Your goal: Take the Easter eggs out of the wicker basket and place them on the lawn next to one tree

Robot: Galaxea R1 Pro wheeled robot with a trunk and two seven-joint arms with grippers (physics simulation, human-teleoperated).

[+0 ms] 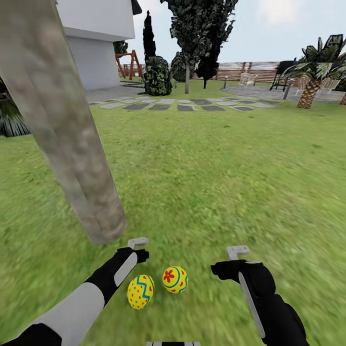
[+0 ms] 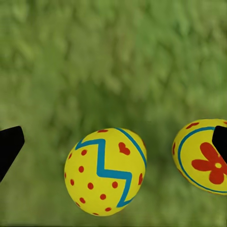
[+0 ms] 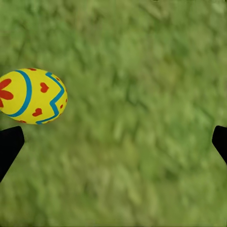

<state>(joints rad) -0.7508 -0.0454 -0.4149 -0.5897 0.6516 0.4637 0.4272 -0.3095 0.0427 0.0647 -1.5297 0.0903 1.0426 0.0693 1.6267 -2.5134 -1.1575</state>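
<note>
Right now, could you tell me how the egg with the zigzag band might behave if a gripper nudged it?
The zigzag egg looks smooth and rounded, so it would probably roll, likely in a curve. It lies free on the lawn, which may slow it. The flower egg sits close beside it and could get bumped.

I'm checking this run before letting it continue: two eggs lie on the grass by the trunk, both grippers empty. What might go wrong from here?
1. The zigzag egg and the flower egg lie between the left gripper and right gripper, close below them; a careless arm move might nudge one away from the tree.
2. Two eggs show on the lawn; they lie close together, so nudging one may bump the other.
</note>
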